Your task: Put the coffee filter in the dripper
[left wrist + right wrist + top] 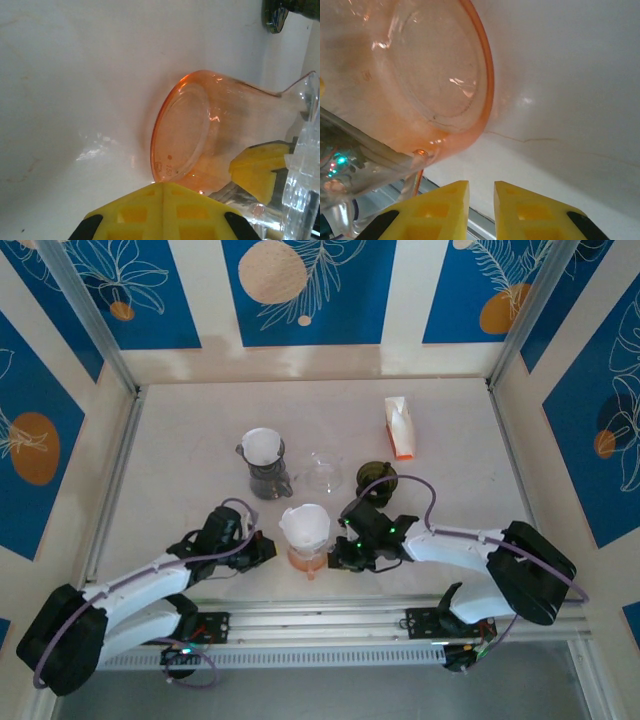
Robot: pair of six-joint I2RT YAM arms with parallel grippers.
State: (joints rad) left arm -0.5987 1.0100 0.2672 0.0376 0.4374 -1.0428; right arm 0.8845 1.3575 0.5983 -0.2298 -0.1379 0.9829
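Note:
A white coffee filter (304, 523) sits as an open cone in a clear dripper (310, 552), which rests on an orange glass carafe (303, 561) near the table's front edge. My left gripper (266, 549) lies just left of the carafe, its yellow fingers pressed together with nothing between them. In the left wrist view the carafe (195, 135) fills the middle, just beyond the left gripper (164, 186). My right gripper (339, 553) is close on the carafe's right side. In the right wrist view its fingers (481, 186) stand a narrow gap apart, empty, below the carafe (425, 75).
Further back stand a second dripper with a white filter on a dark carafe (265, 460), a clear glass (322, 471) and a dark green cup (375, 476). A white-and-orange filter pack (400, 426) stands at the back right. A metal rail (330, 612) runs along the near edge.

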